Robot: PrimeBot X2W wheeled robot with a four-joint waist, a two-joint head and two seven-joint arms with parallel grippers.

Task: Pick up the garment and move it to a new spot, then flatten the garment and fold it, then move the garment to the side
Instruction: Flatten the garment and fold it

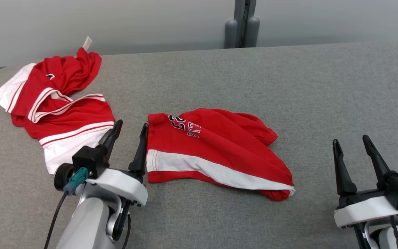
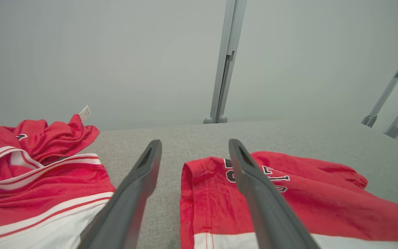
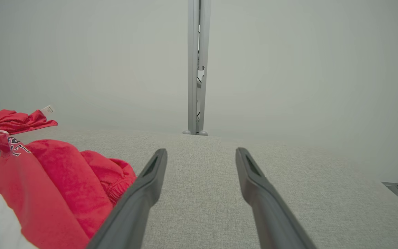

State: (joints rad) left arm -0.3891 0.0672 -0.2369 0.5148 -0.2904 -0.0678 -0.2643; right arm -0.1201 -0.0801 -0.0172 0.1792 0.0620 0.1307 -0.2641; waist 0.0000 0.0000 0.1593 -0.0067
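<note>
A folded red garment [image 1: 219, 148] with a white stripe and dark numbers lies flat on the grey table's middle. My left gripper [image 1: 131, 125] stands open at its left edge, the right finger just touching or beside the hem and nothing between the fingers. The left wrist view shows the garment [image 2: 323, 204] under and right of the open gripper [image 2: 195, 142]. My right gripper [image 1: 350, 139] is open over bare table at the lower right, apart from the cloth. In the right wrist view the garment [image 3: 47, 180] lies left of the open gripper [image 3: 201, 150].
A second, crumpled red-and-white garment [image 1: 64, 103] with a white tag lies at the table's far left, close to my left gripper. The grey table [image 1: 323, 86] ends at a pale wall with a grey post [image 1: 242, 24] behind.
</note>
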